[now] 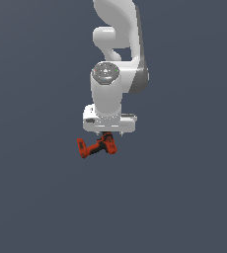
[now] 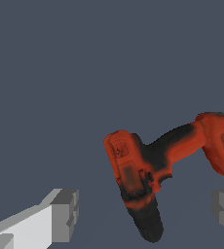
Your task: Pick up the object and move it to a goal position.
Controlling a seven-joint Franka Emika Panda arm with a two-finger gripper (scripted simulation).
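Note:
The object, a red-orange drill (image 1: 96,147) with black parts, lies just under the white arm's hand in the exterior view. Its battery foot points to the exterior view's left. In the wrist view the drill (image 2: 133,168) shows as an L shape with its black chuck end down between my fingers. My gripper (image 2: 143,211) is open, and both grey fingertips (image 2: 65,214) stand well clear of the drill's sides. In the exterior view the gripper (image 1: 106,138) is mostly hidden behind the hand and the drill.
A plain dark grey-blue surface fills both views. The white arm (image 1: 116,59) comes down from the top of the exterior view. No goal marker shows.

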